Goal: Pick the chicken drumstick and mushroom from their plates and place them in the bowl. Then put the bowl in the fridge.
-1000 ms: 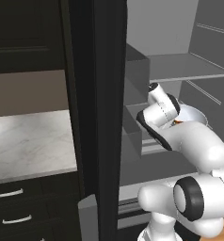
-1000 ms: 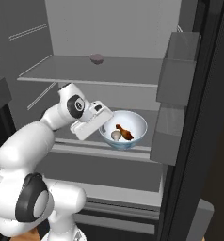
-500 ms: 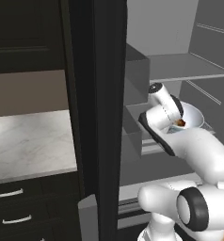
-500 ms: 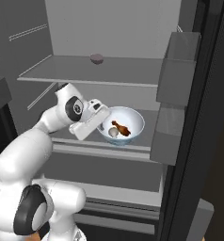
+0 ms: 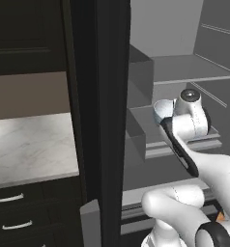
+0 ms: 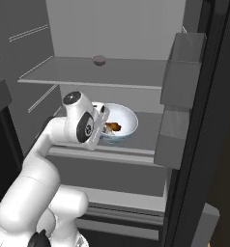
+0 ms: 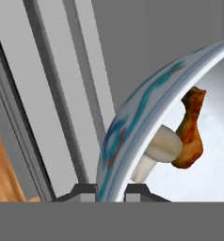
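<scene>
Inside the open fridge (image 6: 136, 53), I have the end effector (image 7: 110, 192) clamped on the near rim of the bowl (image 6: 125, 120), one finger on each side of the wall. The bowl sits over the middle shelf (image 6: 146, 132), under the upper shelf where a small dark item (image 6: 99, 60) rests. Both the chicken drumstick (image 7: 190, 132) and the mushroom (image 7: 158, 151) lie in the bowl, touching each other. From the end effector, the bowl's body extends forward, deeper into the fridge. I cannot tell whether its base touches the shelf. My judgement: the next move turns on settling it straight down, then releasing and retreating rearward along the arm's axis.
</scene>
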